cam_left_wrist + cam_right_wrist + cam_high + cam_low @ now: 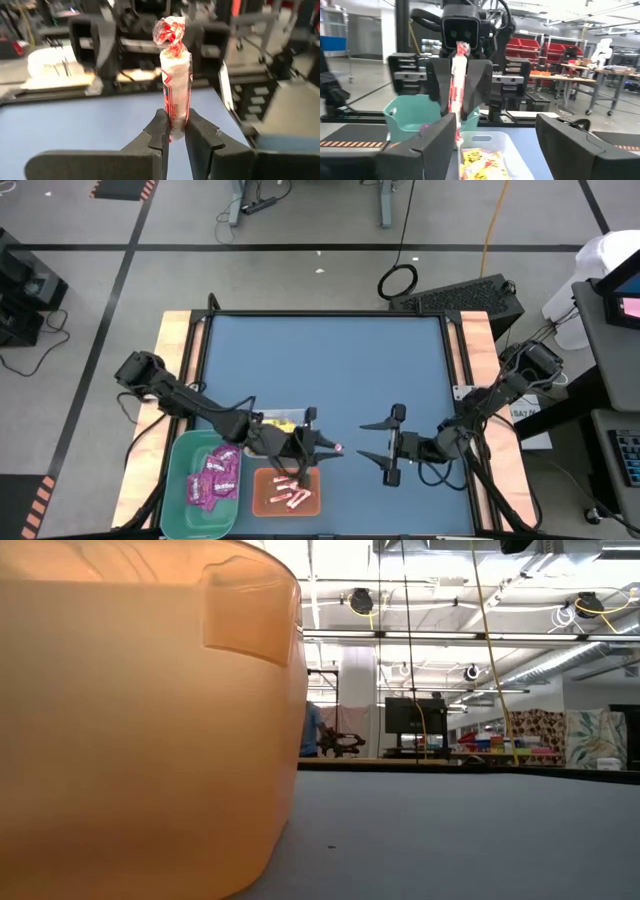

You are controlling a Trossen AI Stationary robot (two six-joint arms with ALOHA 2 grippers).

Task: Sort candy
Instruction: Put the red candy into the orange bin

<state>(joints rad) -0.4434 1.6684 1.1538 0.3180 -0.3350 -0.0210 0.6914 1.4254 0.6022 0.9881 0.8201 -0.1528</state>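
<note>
The left gripper (175, 131) has its jaws pinched tight on a pink-and-white stick (176, 87), gripping the lower end so the sweet stands up between the two dark fingers with its twisted wrapper end on top. Across from it the right gripper (389, 444) has its jaws spread wide and nothing in them; the two grippers face each other over the blue table (330, 360), a little apart.

From overhead the stick shows only as a tiny pink spot at the left jaw tips, just beyond the orange bin (287, 492), where more sticks (292, 497) lie. The green bin (177, 490) beside it holds magenta packets (213, 478).

The right wrist view looks straight at the held stick, upright in the left jaws, and it catches the clear bin (512, 147) with yellow packets (479, 164), mostly hidden under the arm from above. The low view is blocked by the orange bin's wall; neither gripper shows there.
</note>
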